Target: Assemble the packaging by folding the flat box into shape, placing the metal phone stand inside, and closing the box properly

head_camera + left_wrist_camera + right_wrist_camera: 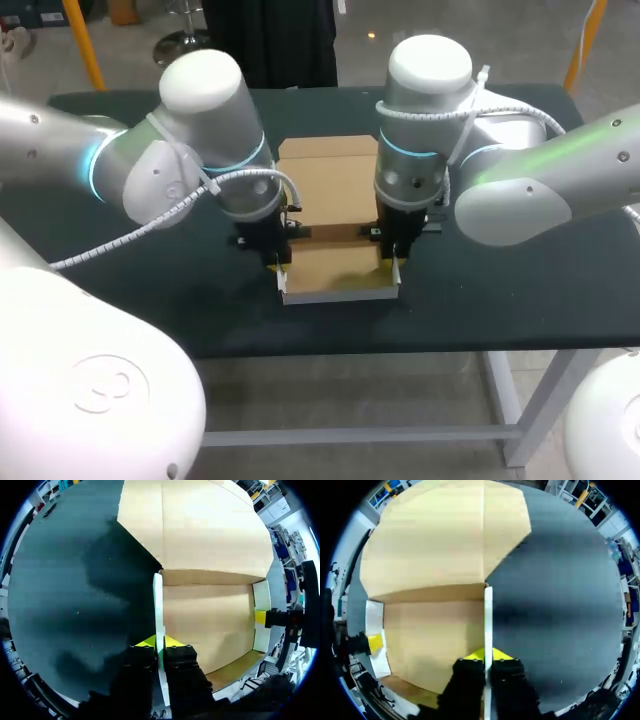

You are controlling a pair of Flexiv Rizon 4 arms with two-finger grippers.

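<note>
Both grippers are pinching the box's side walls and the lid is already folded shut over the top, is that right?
Not quite. The left gripper and right gripper do each pinch a side wall, but the lid is open, lying flat on the table behind the box, as the head view shows.

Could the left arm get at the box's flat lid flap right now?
Probably not yet: the left tool is shut on the left side wall. The lid flap lies bare just ahead, so once the tool lets go the way looks free.
</note>
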